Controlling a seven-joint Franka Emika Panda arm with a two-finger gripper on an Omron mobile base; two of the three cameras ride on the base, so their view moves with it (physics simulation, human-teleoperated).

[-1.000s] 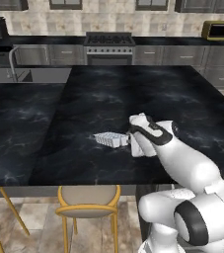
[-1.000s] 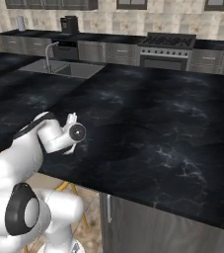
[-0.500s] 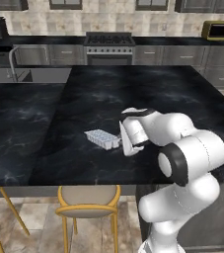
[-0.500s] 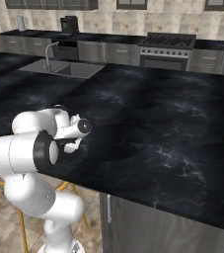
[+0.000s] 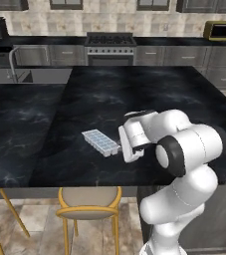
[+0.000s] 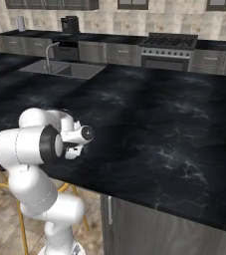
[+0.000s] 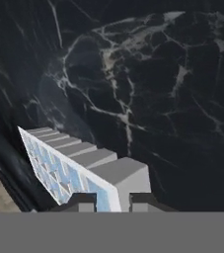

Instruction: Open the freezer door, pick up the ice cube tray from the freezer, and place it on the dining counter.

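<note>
Dining counter (image 5: 45, 124): black marble under the tray.
Ice cube tray (image 5: 100, 142): carried inward (arm folded back), low over the slab.
Gripper (image 5: 120, 148): clamped on its end; release remains.

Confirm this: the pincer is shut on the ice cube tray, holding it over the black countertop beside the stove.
Wrong place. The pincer is shut on the ice cube tray, but over the dining counter, the big black slab with yellow stools at its edge. The stove stands against the far wall, well away. The left base view shows this.
</note>
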